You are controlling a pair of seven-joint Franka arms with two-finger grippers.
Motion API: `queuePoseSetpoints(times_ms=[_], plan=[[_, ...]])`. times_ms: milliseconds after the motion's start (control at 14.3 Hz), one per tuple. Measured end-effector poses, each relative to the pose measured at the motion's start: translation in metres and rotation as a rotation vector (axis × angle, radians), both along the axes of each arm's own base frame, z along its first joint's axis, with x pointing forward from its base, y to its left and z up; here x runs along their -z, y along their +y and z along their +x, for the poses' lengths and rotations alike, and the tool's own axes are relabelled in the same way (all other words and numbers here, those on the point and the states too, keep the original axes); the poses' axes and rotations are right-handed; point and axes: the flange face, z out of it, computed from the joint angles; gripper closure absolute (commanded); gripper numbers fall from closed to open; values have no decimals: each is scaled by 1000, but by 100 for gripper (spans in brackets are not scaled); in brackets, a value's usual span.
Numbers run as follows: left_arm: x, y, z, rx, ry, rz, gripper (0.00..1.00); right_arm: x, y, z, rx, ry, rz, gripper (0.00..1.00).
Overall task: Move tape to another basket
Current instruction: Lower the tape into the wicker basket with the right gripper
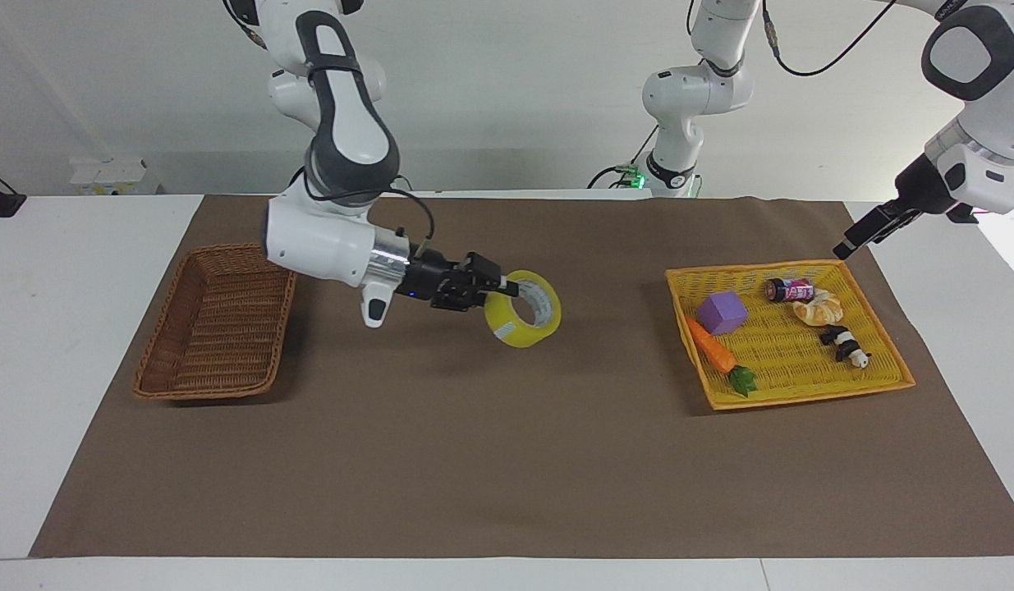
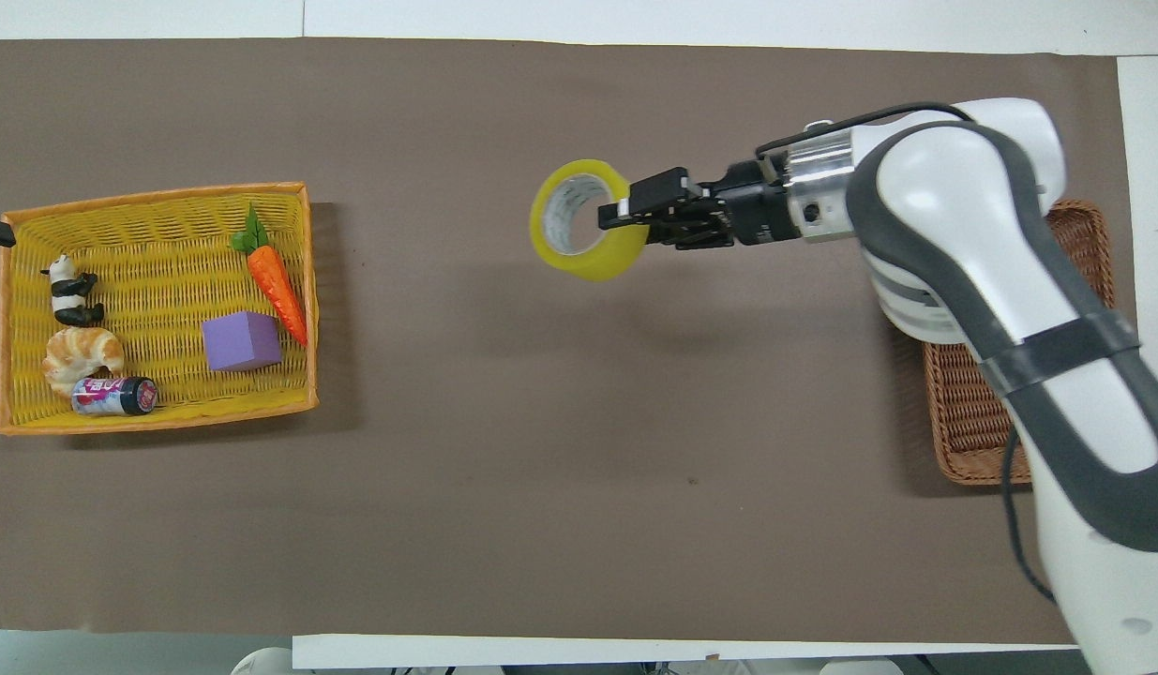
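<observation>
The tape, a yellow roll with a whitish core, hangs in the air over the brown mat, held with its opening sideways. My right gripper is shut on its rim, one finger inside the ring. They also show in the overhead view: the tape and the right gripper. The brown wicker basket stands empty at the right arm's end of the table; the right arm covers most of it in the overhead view. My left gripper is raised off the corner of the yellow tray.
The flat yellow tray at the left arm's end holds a purple cube, a carrot, a panda figure, a croissant and a small can. A brown mat covers the table.
</observation>
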Motion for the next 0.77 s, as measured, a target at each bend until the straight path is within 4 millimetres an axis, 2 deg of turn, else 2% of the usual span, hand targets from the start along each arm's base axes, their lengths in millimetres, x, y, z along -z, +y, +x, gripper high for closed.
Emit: queuePoseSetpoints(times_ms=[140,280,419,559,629,769], plan=[[4,1,-1,23,12,48,0,5,-77,5,-24,-16,-30,100],[2,-15,0,73,14,105,0,8,-169,-1,-27,-18,-60,100],[-7,-36,0,116,16,122,0,9,-267,-22,-22,-31,-85,100],[-27,-56,-4,157,30,132,0,15,-358,-61,-45,-47,-121,100],[-37,-65,-5,175,33,140,0,18,-390,-79,-52,-51,-143,100],[-43,-84,-3,213,37,165,0,25,-431,-103,-42,-44,-181,100]])
